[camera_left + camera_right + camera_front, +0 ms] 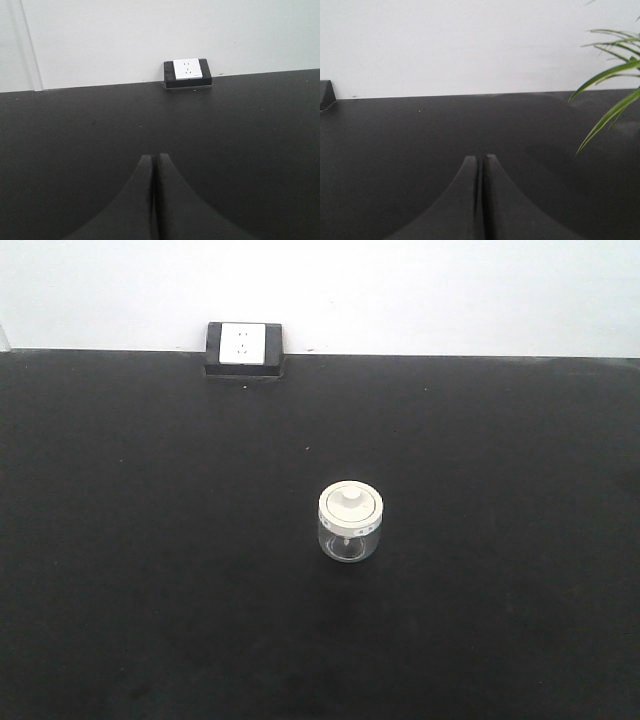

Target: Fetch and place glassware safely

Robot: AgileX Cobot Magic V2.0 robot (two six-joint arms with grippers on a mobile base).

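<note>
The jar (351, 523) stands upright mid-worktop (150, 540), outside both wrist views, so neither pinched-together, empty claw (154, 159) (481, 159) looks nearer.

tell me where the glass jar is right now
In the front view the lidded glass jar stands upright on the black table, slightly right of centre, well in front of the wall socket. Neither wrist view shows it.

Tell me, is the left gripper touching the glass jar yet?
Apart. The left gripper sits shut over bare table in its wrist view, and the front view shows the jar standing alone.
</note>
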